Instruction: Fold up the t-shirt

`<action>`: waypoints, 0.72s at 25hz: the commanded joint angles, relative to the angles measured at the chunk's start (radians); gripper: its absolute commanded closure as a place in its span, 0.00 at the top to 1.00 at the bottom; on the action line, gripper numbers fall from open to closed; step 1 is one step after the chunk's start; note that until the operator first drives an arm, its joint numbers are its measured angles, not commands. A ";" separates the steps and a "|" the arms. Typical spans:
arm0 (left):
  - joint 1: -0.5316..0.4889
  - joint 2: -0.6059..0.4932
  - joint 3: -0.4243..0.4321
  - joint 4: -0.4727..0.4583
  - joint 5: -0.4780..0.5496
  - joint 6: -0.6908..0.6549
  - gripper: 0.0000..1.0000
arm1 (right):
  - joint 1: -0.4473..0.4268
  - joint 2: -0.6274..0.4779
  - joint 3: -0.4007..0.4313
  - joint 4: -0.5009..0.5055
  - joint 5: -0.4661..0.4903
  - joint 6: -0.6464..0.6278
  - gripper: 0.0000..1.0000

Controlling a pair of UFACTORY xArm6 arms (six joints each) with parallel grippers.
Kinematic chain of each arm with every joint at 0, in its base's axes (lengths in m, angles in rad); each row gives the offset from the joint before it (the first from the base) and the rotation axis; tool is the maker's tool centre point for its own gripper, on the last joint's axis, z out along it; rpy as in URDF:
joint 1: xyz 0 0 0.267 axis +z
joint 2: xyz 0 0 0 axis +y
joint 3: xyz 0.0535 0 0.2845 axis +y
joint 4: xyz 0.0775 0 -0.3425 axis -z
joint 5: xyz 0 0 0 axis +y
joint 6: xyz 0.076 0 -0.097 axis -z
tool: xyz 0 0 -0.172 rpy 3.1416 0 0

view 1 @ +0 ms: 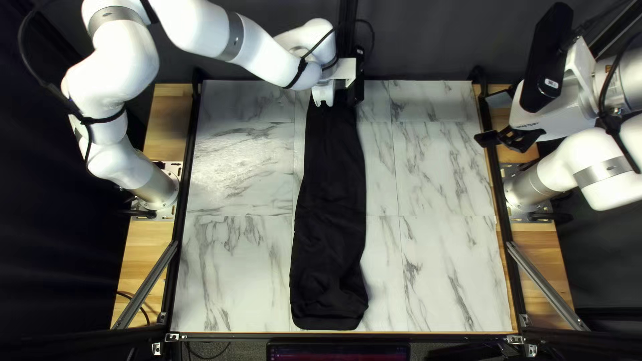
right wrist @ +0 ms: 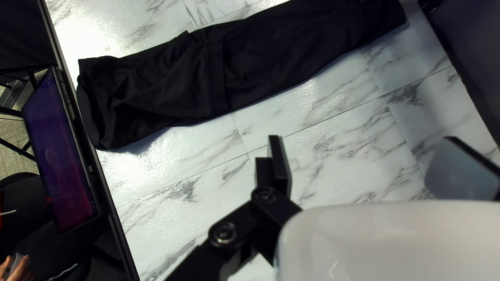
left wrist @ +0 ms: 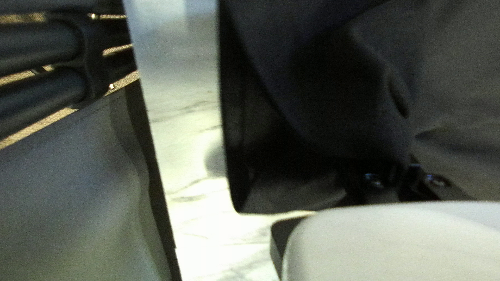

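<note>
The black t-shirt (view 1: pixel 328 220) runs in a long, narrow strip along the middle of the marble-patterned table (view 1: pixel 448 267); its far end reaches the left gripper (view 1: pixel 358 88), and black cloth hides the grip there, so whether that one is open or closed I cannot tell; the right gripper (view 1: pixel 493 119) is spread wide at the table's right edge, well apart from the shirt; past the near edge are a monitor (right wrist: pixel 60 151) and a person's hand (right wrist: pixel 20 268).

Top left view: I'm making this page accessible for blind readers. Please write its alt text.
A black t-shirt lies in a long strip on a marbled table. The left arm reaches over its far end; the right gripper hangs open at the right edge.
</note>
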 commanded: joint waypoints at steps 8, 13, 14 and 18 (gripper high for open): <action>-0.180 -0.232 0.191 0.183 -0.018 -0.294 0.00 | 0.000 0.000 0.000 0.000 0.000 0.000 1.00; -0.289 -0.286 0.212 0.279 0.023 -0.453 0.00 | 0.000 0.000 0.000 0.000 0.000 0.000 1.00; -0.301 -0.293 0.214 0.289 0.028 -0.469 0.00 | 0.000 0.000 0.000 0.000 0.000 0.000 1.00; -0.396 -0.331 0.213 0.347 0.088 -0.584 0.00 | 0.000 0.000 0.000 0.000 0.000 0.000 1.00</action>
